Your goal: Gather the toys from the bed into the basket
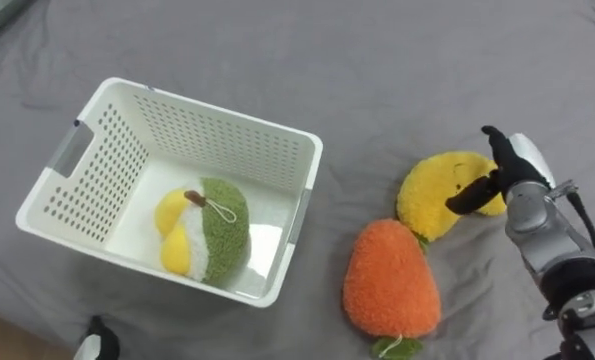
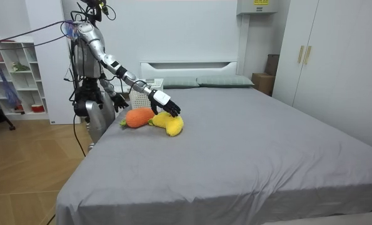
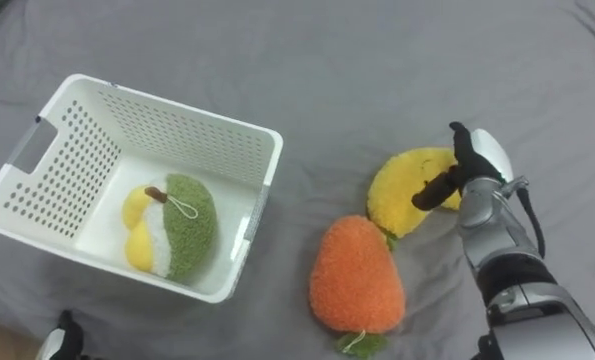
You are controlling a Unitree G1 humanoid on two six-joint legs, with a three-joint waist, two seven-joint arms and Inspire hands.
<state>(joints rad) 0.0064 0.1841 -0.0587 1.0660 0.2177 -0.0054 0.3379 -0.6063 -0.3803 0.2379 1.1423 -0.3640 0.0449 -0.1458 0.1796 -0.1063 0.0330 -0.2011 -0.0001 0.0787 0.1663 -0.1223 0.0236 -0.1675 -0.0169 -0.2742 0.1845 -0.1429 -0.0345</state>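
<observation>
One yellow toy [image 1: 429, 198] under open right hand [image 1: 514, 168], orange toy [image 1: 390, 280] beside, green-and-yellow toy [image 1: 209, 232] in white basket [image 1: 217, 112]

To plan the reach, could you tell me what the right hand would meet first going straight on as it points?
Most likely the yellow plush toy: the right hand is at its right edge, fingers aimed across it; whether they already touch is unclear.

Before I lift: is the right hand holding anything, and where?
Cannot be told: the right hand is at the yellow toy's right edge, the toy lying on the bed.
</observation>
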